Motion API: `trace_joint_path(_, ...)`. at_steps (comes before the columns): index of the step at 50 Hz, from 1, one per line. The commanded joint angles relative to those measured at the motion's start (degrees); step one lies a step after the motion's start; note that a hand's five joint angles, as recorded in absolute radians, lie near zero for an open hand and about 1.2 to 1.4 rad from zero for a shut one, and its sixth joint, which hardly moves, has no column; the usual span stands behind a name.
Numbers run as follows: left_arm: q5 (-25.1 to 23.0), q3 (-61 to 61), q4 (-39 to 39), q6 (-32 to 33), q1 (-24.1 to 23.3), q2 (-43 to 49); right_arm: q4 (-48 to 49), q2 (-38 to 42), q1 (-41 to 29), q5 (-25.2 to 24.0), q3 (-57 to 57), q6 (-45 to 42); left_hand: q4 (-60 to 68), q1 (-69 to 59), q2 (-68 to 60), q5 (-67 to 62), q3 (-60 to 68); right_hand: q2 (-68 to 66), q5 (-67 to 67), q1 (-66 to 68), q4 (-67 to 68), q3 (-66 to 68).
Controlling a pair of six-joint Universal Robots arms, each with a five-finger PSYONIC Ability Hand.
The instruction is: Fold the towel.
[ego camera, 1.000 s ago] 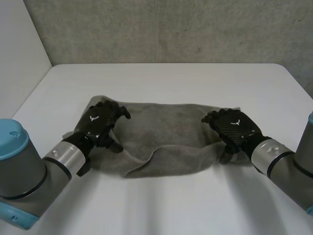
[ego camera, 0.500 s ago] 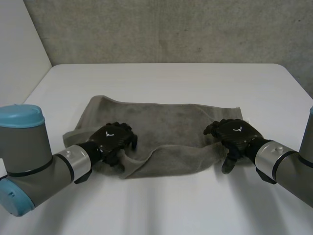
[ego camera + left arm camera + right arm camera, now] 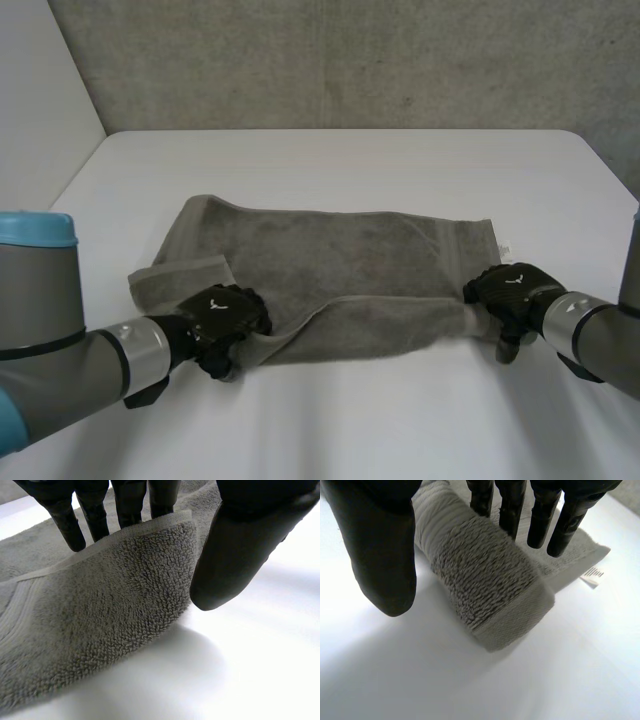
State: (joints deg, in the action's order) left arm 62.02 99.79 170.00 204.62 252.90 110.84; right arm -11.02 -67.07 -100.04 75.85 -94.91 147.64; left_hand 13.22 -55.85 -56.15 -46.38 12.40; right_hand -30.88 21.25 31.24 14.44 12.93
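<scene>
A grey towel (image 3: 330, 260) lies spread across the middle of the white table (image 3: 330, 160), with its near edge doubled over. My left hand (image 3: 225, 312) is at the towel's near left corner. In the left wrist view its fingers (image 3: 65, 520) curl behind the raised hem of the towel (image 3: 110, 605) and its thumb (image 3: 235, 545) closes on the front. My right hand (image 3: 510, 290) is at the near right corner. There its straight fingers (image 3: 540, 515) rest on the rolled towel corner (image 3: 485, 575), and its thumb (image 3: 380, 555) stands apart from the cloth.
A small white label (image 3: 505, 248) sticks out of the towel's right edge. A folded flap (image 3: 175, 280) lies at the towel's left end. Bare table runs along the near side and behind the towel, up to a grey wall (image 3: 350, 60).
Both hands have drawn back from on top of the towel to its near corners. The left hand's fingers have curled onto the hem, and the right hand's have closed a little.
</scene>
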Motion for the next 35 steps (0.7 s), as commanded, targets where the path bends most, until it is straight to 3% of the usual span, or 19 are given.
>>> trace_joint_path(1,-0.14,3.40,-1.34,0.17,2.33,-4.23,-7.18,-7.46,3.27,-4.13,-0.10,-3.50,-3.22,-0.45,-0.16,0.07,-2.40,-2.08,1.71,1.72,-4.44,-2.93)
trace_joint_path(8,-0.05,4.63,-0.82,0.17,3.48,-4.67,-11.58,-9.66,6.96,-10.89,-0.72,-5.88,-3.22,0.39,0.68,0.91,-2.40,-1.58,1.21,1.22,-4.44,-2.93)
trace_joint_path(18,0.03,3.05,3.39,0.08,2.51,-3.09,0.38,-7.38,5.20,-10.89,-3.88,2.21,-3.22,6.42,6.71,6.94,-2.40,-0.91,0.53,0.54,-4.44,-2.93)
trace_joint_path(28,0.65,0.76,5.43,0.26,0.93,1.40,9.44,-2.98,-0.51,-7.38,-3.18,7.13,-3.22,6.28,6.57,6.80,-2.40,-0.23,-0.14,-0.13,-4.44,-2.93)
trace_joint_path(33,0.65,0.59,4.81,0.34,1.28,1.75,9.61,1.84,-4.81,-6.94,0.59,8.71,-3.22,-2.13,-1.84,-1.61,-2.40,2.28,-2.66,-2.65,-4.44,-2.93)
trace_joint_path(35,0.65,1.02,3.85,0.34,1.54,1.31,9.61,2.90,-5.60,-6.85,1.38,9.24,-3.22,-13.35,-13.06,-12.83,-2.40,3.12,-3.50,-3.48,-4.44,-2.93)
